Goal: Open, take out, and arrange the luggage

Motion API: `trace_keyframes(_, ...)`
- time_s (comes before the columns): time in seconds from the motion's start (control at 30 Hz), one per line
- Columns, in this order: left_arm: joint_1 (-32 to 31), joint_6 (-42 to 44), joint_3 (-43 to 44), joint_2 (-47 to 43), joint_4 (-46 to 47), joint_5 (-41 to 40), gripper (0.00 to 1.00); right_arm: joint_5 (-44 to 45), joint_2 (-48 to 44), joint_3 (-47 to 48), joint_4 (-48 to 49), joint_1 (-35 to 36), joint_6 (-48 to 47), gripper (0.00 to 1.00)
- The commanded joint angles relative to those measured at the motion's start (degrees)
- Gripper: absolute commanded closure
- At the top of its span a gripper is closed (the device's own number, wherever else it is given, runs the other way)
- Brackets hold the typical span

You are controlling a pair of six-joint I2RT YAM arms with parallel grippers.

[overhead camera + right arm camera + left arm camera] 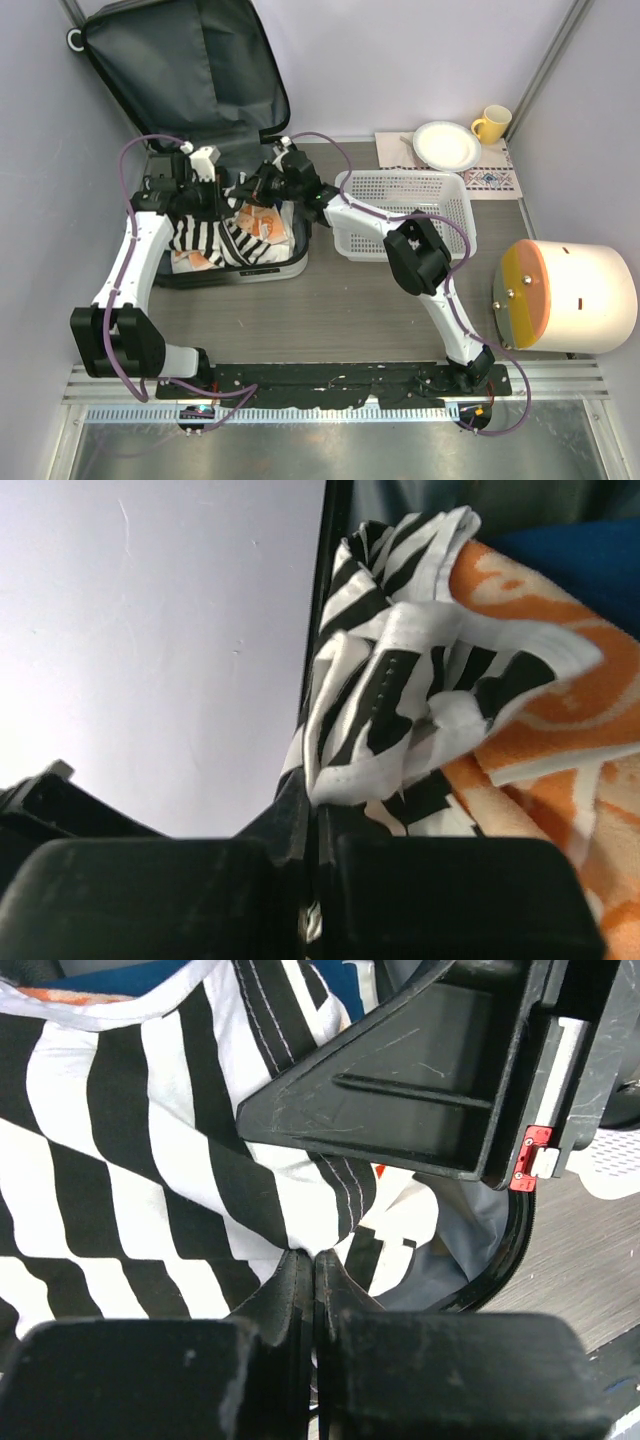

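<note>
The luggage sits at the left back of the surface with its lid swung up against the wall, so the opening is done. Its lower half holds a black-and-white striped garment, an orange-and-white cloth and something blue beneath. My left claw is pressed together, pinching a fold of the striped garment. My right claw, just beside it over the case, pinches another bunch of the same fabric. Further right, the white basket holds nothing I can see. I judge the taking out is only starting, with all the arranging ahead.
</note>
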Motion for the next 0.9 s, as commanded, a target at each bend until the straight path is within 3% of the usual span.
trace_keyframes(0.0, 0.1, 2.2, 1.0, -3.3, -1.0, 3.5, 0.94, 0.3, -1.3, 3.0, 4.7, -0.4, -1.9, 0.99)
trace_keyframes(0.07, 0.1, 2.5, 1.5, -3.7, -1.9, 2.3, 0.69, 0.2, -1.6, 3.4, 5.2, -0.8, -2.5, 0.99)
trace_keyframes(0.1, 0.1, 2.6, 1.9, -3.9, -2.5, 0.6, 0.41, 0.3, -1.7, 3.6, 5.1, -1.0, -3.1, 0.99)
trace_keyframes(0.17, 0.2, 2.4, 1.7, -4.7, -3.2, -1.0, 0.21, 0.2, -1.8, 3.9, 5.0, -1.6, -3.7, 0.99)
trace_keyframes(0.2, 0.3, 2.7, 1.1, -5.1, -3.4, -1.3, 0.18, 0.2, -1.7, 4.0, 5.0, -1.9, -4.2, 0.99)
trace_keyframes(0.27, 0.3, 4.6, 0.0, -6.1, -3.9, -1.6, 0.13, 0.1, -1.7, 3.9, 5.0, -2.7, -4.8, 0.99)
trace_keyframes(0.37, 0.3, 11.5, -2.7, -7.9, -6.6, 0.1, 0.12, 0.0, -1.8, 3.6, 4.5, -3.6, -5.2, 0.99)
trace_keyframes(0.53, -0.1, 22.9, -6.9, -11.1, -11.0, 2.0, 0.19, -1.1, -2.8, 0.7, 4.4, -3.5, -3.9, 0.99)
trace_keyframes(0.73, -2.6, 23.9, -11.3, -14.8, -8.3, -0.5, 0.29, -2.1, -5.4, -4.6, 4.8, -2.5, -2.3, 0.99)
trace_keyframes(0.87, -5.3, 21.6, -11.4, -15.1, -4.9, -3.1, 0.2, -2.4, -6.8, -7.3, 5.1, -2.1, -2.1, 0.99)
